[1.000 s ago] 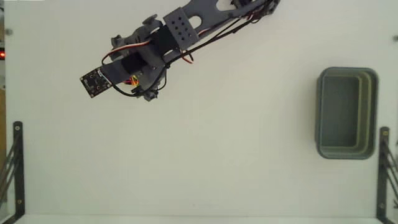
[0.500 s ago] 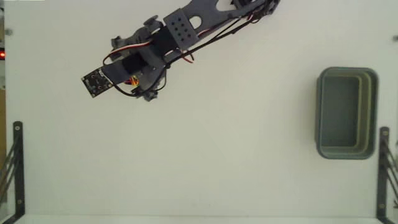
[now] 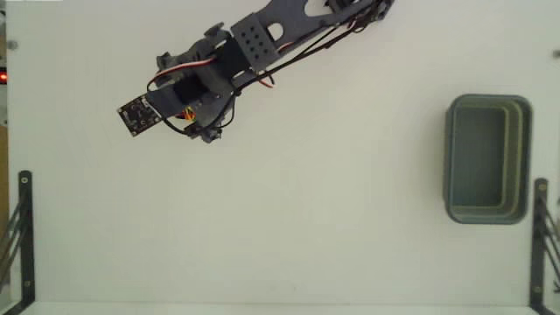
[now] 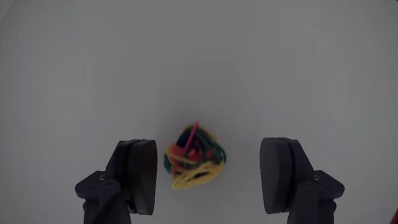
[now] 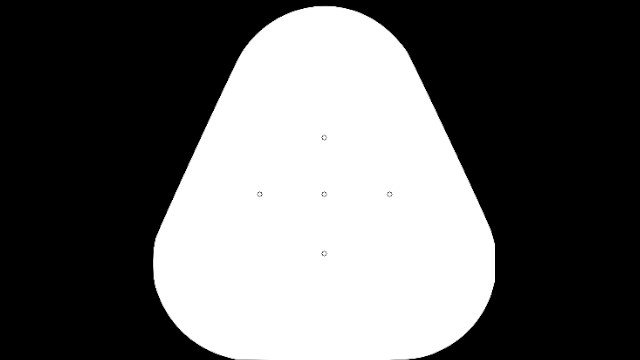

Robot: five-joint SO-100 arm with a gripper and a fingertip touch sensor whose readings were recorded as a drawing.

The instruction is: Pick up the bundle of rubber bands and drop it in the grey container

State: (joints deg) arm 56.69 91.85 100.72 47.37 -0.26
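Observation:
In the wrist view the bundle of rubber bands (image 4: 194, 159) is a small clump of yellow, green and red loops lying on the white table. My gripper (image 4: 209, 150) is open around it, with the bundle closer to the left finger (image 4: 140, 175) than to the right finger (image 4: 280, 174) and touching neither. In the fixed view the arm (image 3: 249, 39) reaches in from the top to the upper left, its wrist (image 3: 179, 96) covering the bundle. The grey container (image 3: 487, 159) stands far off at the right edge, with nothing showing inside it.
Black metal brackets stand at the lower left (image 3: 22, 229) and lower right (image 3: 540, 241) of the white table (image 3: 306, 219). A small red light (image 3: 3, 77) glows at the left edge.
The wrist has shifted very slightly to the right and up in the fixed view. The container has not moved.

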